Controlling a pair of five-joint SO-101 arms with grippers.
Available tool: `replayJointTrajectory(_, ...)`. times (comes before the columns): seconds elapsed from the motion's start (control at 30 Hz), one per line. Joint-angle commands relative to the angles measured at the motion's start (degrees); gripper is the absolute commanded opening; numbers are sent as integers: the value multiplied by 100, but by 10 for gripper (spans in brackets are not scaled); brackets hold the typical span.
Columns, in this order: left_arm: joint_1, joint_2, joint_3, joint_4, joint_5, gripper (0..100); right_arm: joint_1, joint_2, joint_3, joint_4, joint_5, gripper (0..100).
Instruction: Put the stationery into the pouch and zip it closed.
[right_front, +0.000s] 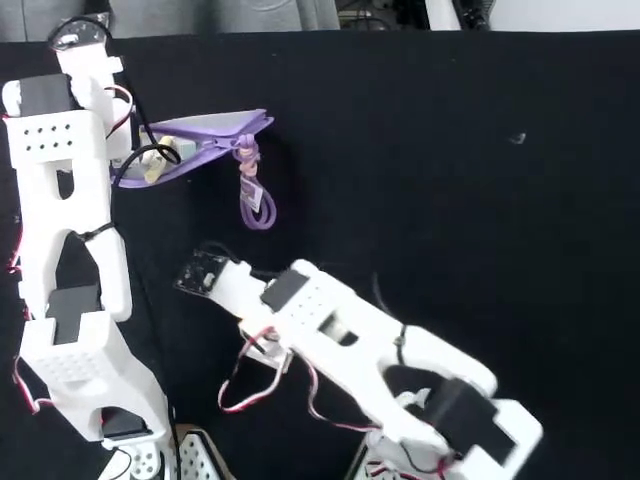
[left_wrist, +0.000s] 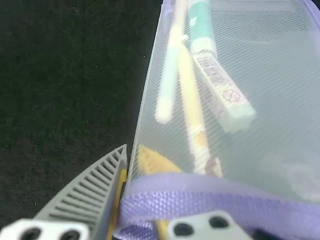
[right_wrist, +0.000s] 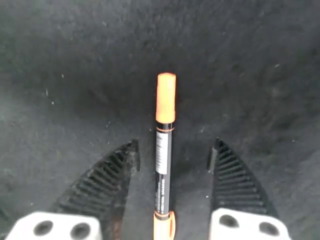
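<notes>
Pale slim pens (left_wrist: 172, 75) inside purple-trimmed clear mesh pouch (left_wrist: 270, 75), orange-capped black marker (right_wrist: 164, 150) on black table (right_wrist: 60, 75), flanked by jaws of right gripper (right_wrist: 175, 145).

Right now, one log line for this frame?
left tool: shut on pouch | pens: inside pouch | right tool: open, straddling orange marker

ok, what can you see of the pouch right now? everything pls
The pouch is see-through, mesh-patterned plastic with purple fabric trim, at the upper left of the high view. Its mouth looks spread open, not zipped. A purple cord loop hangs from one end. Inside lie pale pens and a boxy stick in a green-white sleeve. The left gripper is clamped on its purple edge. Whether it rests on the black table or is lifted, I cannot tell.
</notes>
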Motion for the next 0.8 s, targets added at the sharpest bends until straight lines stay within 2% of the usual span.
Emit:
replayJointTrajectory(0.0, -215, 88, -22, -9, 62, 29, -53, 435, -620, 343, -88, 215)
replayJointTrajectory(0.33, -673, 88, -391, 53, 62, 29, -26, 1042, -1033, 695, -97, 215)
replayJointTrajectory(0.6, -716, 79, -505, 202, 62, 29, -26, 1727, -1596, 1046, -97, 208)
replayJointTrajectory(0.77, -716, 79, -470, 202, 62, 29, -26, 2448, -2202, 1503, -62, 57)
